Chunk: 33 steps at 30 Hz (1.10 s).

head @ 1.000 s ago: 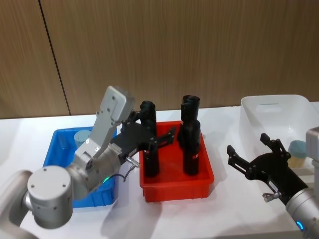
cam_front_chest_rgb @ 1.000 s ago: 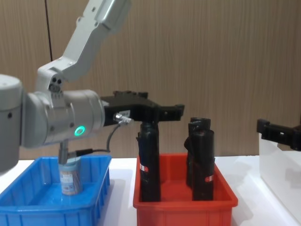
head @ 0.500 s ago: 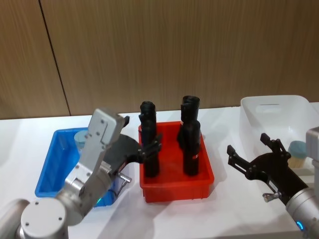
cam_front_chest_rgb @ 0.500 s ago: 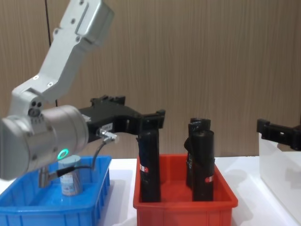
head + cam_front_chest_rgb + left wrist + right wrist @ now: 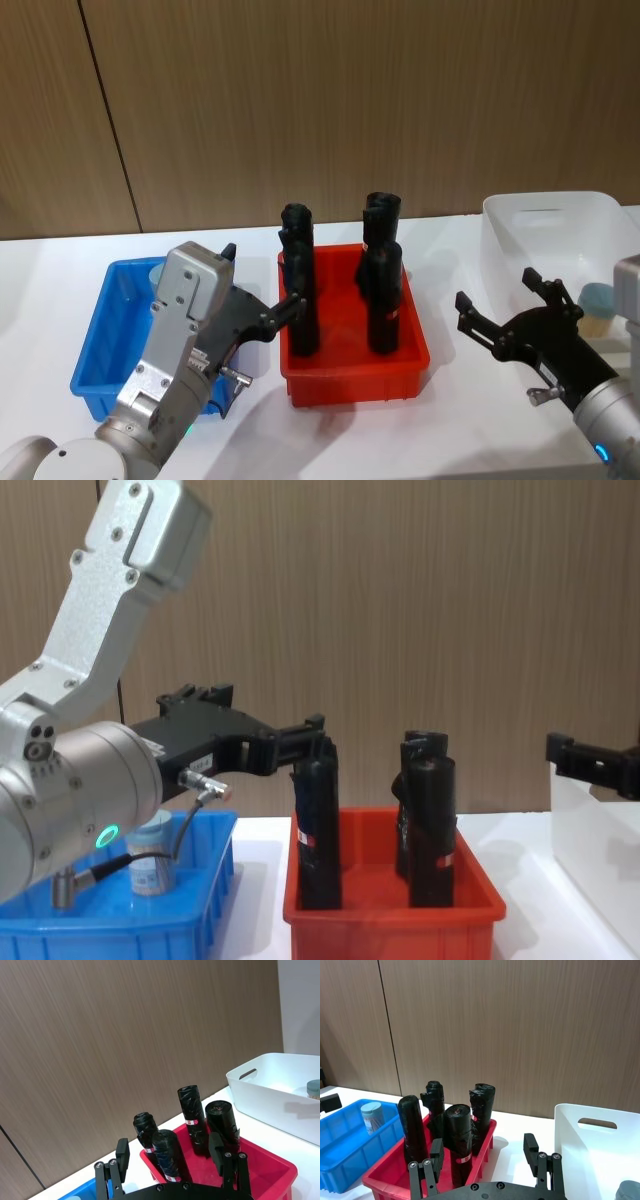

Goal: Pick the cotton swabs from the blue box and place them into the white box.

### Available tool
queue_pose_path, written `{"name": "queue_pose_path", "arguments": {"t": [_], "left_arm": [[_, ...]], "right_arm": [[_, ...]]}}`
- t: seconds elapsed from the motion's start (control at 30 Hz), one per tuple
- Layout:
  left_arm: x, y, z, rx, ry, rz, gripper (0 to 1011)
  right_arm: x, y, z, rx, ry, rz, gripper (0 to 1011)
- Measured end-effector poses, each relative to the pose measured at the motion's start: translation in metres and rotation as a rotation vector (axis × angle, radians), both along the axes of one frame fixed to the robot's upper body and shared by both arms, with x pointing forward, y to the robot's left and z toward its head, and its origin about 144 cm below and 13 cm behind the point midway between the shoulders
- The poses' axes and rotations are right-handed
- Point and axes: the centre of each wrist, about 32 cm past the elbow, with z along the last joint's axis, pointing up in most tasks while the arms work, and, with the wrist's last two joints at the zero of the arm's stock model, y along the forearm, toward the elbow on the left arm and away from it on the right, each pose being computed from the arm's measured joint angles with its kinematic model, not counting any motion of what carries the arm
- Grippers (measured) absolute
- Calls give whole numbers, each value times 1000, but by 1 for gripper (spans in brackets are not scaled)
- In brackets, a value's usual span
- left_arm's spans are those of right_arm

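One jar of cotton swabs [image 5: 372, 1116] stands in the far part of the blue box [image 5: 92, 352], partly hidden behind my left arm in the head view; the chest view shows this jar [image 5: 150, 866] upright. Another jar [image 5: 598, 306] rests inside the white box [image 5: 548, 214] at the right. My left gripper [image 5: 262, 278] hovers open and empty over the blue box's right wall, pointing toward the red bin, nearer to me than the jar. My right gripper [image 5: 497, 290] hangs open and empty just left of the white box.
A red bin [image 5: 355, 376] sits between the two boxes and holds several tall black cylinders [image 5: 385, 300]. They rise well above its rim, close to the left gripper's fingertips [image 5: 316, 726]. A wooden wall closes off the back of the white table.
My left arm has drawn back toward me and lower, pulling its open gripper away from the black cylinders to the blue box's edge. The right arm has stayed put.
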Motion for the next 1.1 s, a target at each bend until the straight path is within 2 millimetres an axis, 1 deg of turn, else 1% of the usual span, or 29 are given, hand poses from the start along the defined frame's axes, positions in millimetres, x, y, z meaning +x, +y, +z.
{"name": "queue_pose_path", "arguments": {"t": [0.4,0.57,0.93,1.1], "left_arm": [[0,0,0,-1,-1,2,1000],[0,0,0,-1,-1,2,1000],[0,0,0,-2,0,3,1000],[0,0,0,-2,0,3,999]], "right_arm": [[0,0,0,0,0,1,1002],[4,0,0,-2,0,10,1001],[23,-1,-4,-23,8,50,1001],[38,-2,-5,-32,13,78,1002]]}}
